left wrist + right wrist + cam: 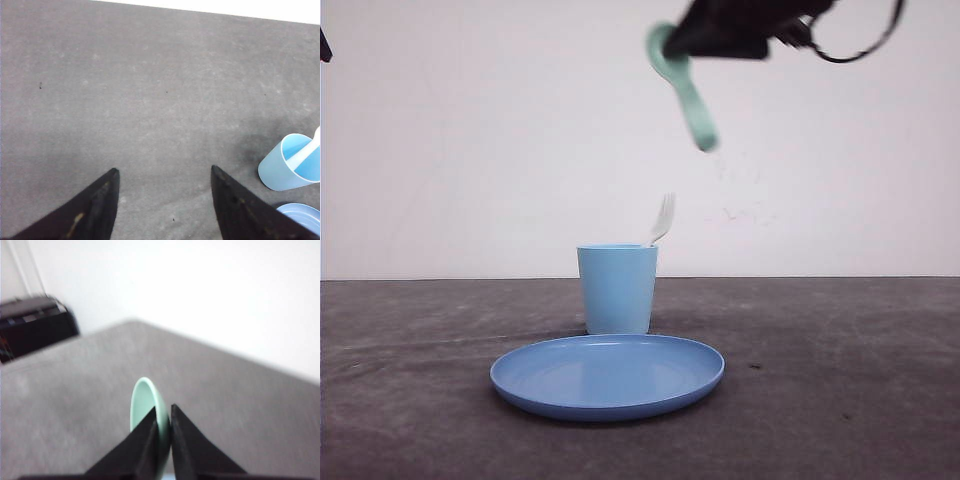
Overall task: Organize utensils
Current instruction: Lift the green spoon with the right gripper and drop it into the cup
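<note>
**A:** Any brand, label or lettering you can read?

**B:** None that I can make out on the cup, plate or utensils; all the surfaces look plain.

**A:** Start from the left, then.

**B:** In the left wrist view, the left gripper [165, 172] hangs over bare grey counter [150, 100] with its fingers spread apart and nothing between them. It is well apart from both utensils.

**A:** And the middle?

**B:** The blue plate [608, 376] lies flat at the front of the counter, with the light blue cup [617, 289] standing upright just behind it. The white fork [663, 219] stands in the cup, tines up, leaning against the rim on the robot's right.

**A:** The spoon?

**B:** The mint-green spoon [684, 86] is high in the air, above and a little right of the cup. The right gripper [164, 412] is clamped on it; the right wrist view shows the two fingers pressed together on the spoon near its bowl. In the front view the handle hangs down and slightly right. That frame is blurred, so the exact grip spot is probably at the neck of the bowl.
</note>
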Robot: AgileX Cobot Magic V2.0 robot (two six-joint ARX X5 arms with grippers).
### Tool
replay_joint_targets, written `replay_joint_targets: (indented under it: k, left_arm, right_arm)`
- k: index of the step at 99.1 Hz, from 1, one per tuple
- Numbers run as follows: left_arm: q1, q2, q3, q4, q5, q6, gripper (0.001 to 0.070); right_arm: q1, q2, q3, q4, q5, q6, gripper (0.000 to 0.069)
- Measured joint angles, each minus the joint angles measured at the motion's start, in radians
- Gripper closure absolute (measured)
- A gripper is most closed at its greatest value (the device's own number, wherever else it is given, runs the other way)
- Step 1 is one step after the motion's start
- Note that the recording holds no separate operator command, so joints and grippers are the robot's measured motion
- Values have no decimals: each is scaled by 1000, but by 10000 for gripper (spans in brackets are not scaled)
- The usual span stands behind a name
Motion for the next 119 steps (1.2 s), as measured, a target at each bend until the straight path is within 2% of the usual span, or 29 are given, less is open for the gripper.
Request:
replay_joint_targets:
  k: [24,54,73,119]
  left_arm:
    - [0,0,0,-2,2,0,362]
    - [0,0,0,-5,3,0,362]
    - [0,0,0,-5,3,0,362]
    - [0,0,0,-5,3,0,362]
  right_arm:
    - [46,135,0,294,5,-110,663]
    - [51,326,1,570,100,-199,663]
    - [52,431,53,568,104,-207,663]
    - [64,537,77,415,104,-207,663]
